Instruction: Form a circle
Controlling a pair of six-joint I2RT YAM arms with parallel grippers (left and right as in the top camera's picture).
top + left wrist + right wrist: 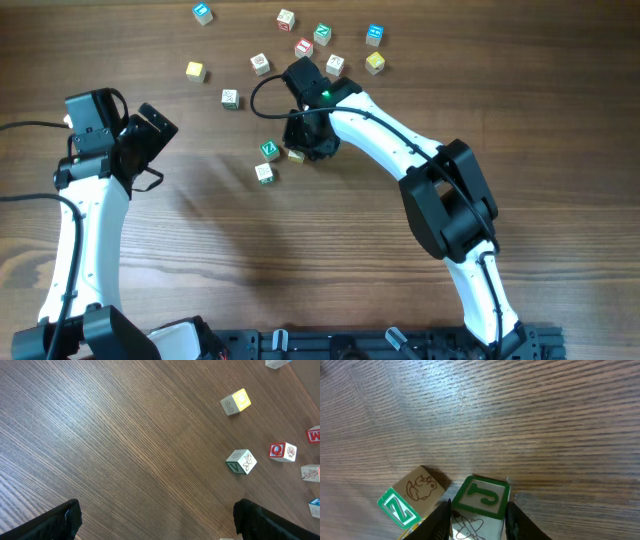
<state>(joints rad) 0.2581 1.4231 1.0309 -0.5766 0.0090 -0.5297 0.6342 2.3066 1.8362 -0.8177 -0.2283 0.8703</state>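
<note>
The right hand (477, 516) grips the J cube (482, 494), half closed, with one finger flat on each of two opposite side faces. The Z cube (400, 502) sits just beside it at 9 o'clock. The circle (268, 150), slightly toward 10 o'clock from the middle of the surface (300, 260), is only three cubes; loose cubes (334, 64) lie at 12 o'clock. The left hand (152, 128) hangs wide open and empty at 9 o'clock. These wooden cubes look light, stiff and smooth, so a square pinch on opposite faces suits them; off-centre they would likely twist or skid.
</note>
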